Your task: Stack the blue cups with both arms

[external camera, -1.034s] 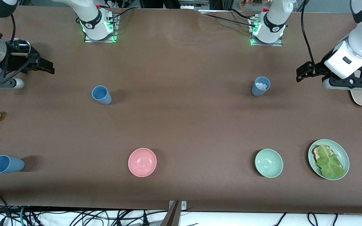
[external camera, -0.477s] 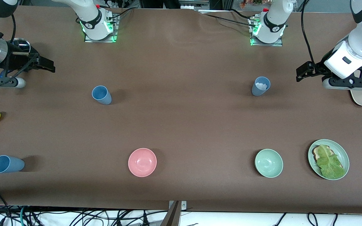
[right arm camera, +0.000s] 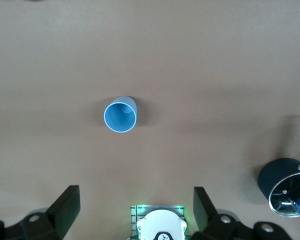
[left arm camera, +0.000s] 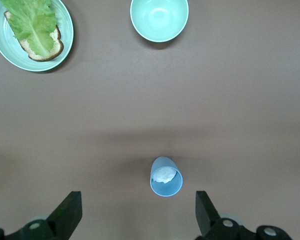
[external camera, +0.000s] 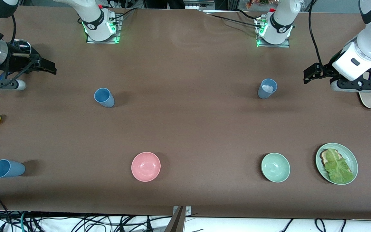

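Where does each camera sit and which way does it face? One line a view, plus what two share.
Front view: high across the table, facing both arm bases; left gripper and right gripper show, open.
Left wrist view: on that wrist, looking down at the cup holding something white; own fingers show.
Right wrist view: on that wrist, looking down at the empty blue cup; own fingers and arm base show.
Shared: front and left wrist views both show the pale green bowl.

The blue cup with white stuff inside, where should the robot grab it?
Probably around its tapered wall just below the rim, coming straight down. The blue cup stands upright with nothing beside it, and the open left gripper hangs almost above it.
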